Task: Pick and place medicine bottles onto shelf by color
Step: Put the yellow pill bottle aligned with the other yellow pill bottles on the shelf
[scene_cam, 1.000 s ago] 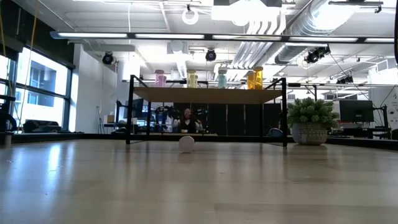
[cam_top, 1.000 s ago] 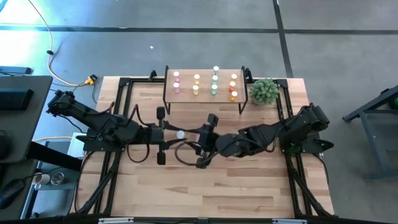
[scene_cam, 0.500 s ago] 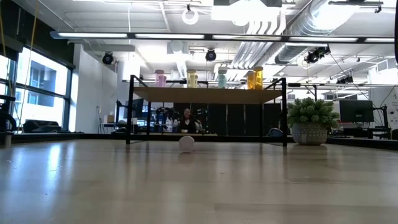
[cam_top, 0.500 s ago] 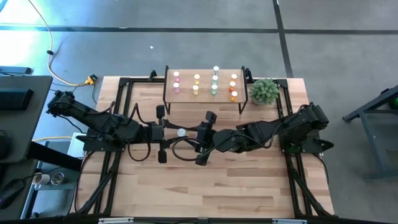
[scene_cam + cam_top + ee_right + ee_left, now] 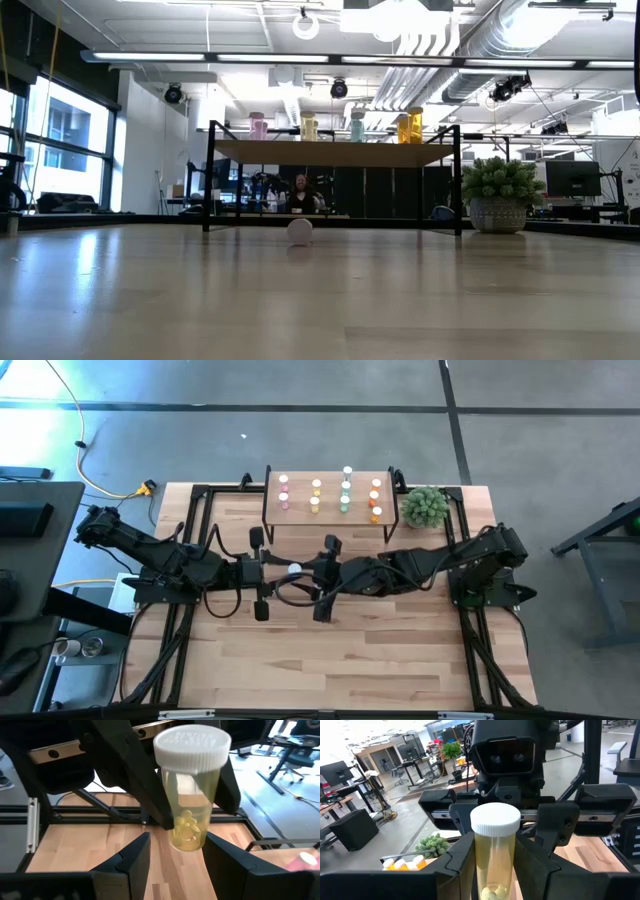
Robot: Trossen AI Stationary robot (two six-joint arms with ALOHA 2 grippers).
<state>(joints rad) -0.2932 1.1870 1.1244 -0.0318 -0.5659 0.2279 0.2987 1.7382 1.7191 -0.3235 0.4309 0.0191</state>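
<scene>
Yellow-bodied, white-capped bottle (image 5: 492, 851) stands mid-table, gripped upright by the left gripper (image 5: 268, 572). Facing it from the right, the right gripper (image 5: 322, 575) has its fingers spread on either side of the same bottle. Farther back, the shelf (image 5: 330, 512) holds the other bottles (image 5: 345, 494) in coloured rows, with a potted plant (image 5: 425, 506) just right of it. Bare tabletop (image 5: 340, 660) lies nearer.

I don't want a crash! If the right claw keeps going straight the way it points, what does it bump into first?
Probably the yellow bottle, standing right ahead between the right claw's open fingers. The left claw holds that bottle just behind, so it comes next.
</scene>
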